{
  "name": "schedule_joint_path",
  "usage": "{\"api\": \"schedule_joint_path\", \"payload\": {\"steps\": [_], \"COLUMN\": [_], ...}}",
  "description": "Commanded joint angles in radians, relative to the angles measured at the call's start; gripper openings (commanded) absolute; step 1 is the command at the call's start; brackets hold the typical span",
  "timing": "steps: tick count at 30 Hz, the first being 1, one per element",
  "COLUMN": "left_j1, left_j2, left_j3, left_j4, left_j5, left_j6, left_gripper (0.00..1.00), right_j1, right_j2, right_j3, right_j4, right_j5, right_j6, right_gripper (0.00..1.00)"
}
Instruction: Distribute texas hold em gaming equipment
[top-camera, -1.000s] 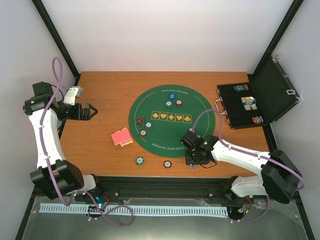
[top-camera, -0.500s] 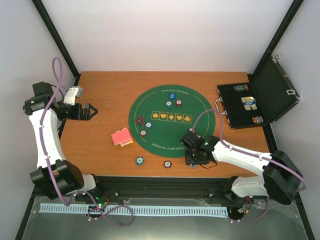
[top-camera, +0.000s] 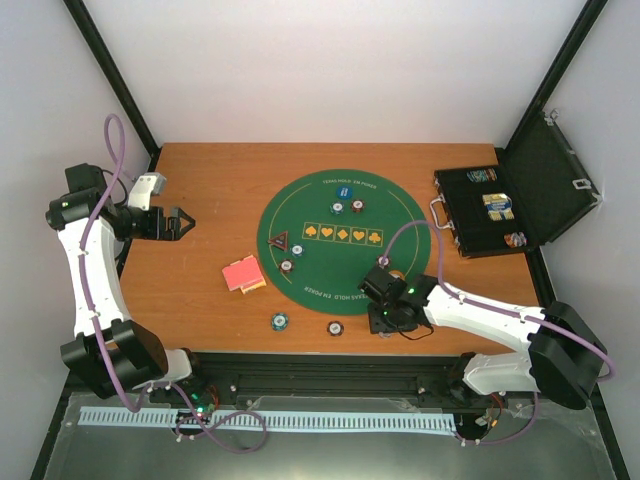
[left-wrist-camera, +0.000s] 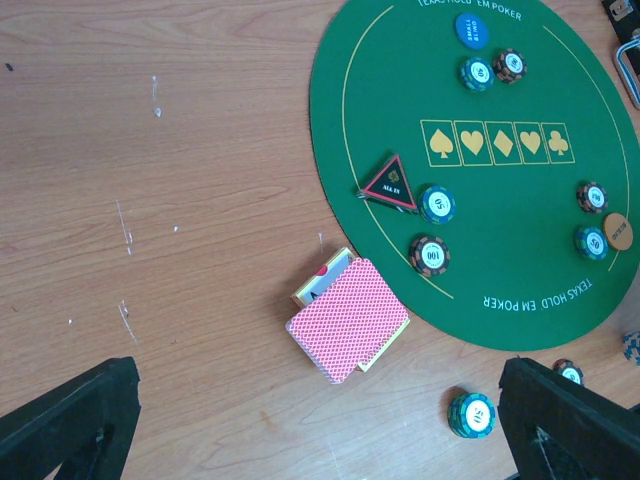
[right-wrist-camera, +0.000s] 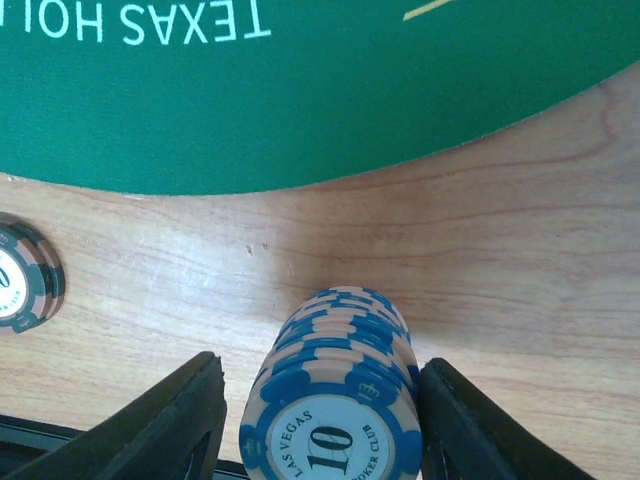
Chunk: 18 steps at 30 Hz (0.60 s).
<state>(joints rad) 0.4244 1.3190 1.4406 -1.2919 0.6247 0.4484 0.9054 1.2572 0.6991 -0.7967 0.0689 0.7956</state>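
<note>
Wood table (top-camera: 200, 180) | right claw (right-wrist-camera: 320, 375) low, flanking blue chip stack (right-wrist-camera: 335, 440) (grip unclear) | left claw (top-camera: 188, 223) spread, raised

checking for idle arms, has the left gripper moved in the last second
No: the left gripper holds the same spot, left of the green mat.

Top view high from behind, left wrist wide and right wrist close, all showing the green mat (top-camera: 300, 205) and bare wood

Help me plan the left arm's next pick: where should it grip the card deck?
Probably pinch the card deck across its long edges, from straight above, left gripper turned to its diagonal lie: it rests flat on the table, only edges offering purchase.
</note>
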Motion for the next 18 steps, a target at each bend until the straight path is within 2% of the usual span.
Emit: {"api": "schedule_joint_path", "payload": {"steps": [1,13,18], "left_j1": [-0.001,0.000,0.000], "left_j2": [-0.023,-0.029,-0.031], "left_j3": [0.028,0.025,0.025], "left_j4": [-0.013,-0.011,-0.011], "left_j5": [0.002,-0.009,-0.010], "left_j6": [-0.004,0.004,0.003], "left_gripper": [1.00,1.00,1.00], "right_j1": [0.013,0.013,0.013], "right_j2": [-0.013,-0.015,-0.024], "right_j3": [-0.009,-0.013,-0.007], "right_j4": [-0.022,-0.039,-0.039], "right_j5": [0.025,0.046,0.042], "right_j6": [0.022,0.020,0.019], "right_gripper": [0.54,0.47,0.38]}}
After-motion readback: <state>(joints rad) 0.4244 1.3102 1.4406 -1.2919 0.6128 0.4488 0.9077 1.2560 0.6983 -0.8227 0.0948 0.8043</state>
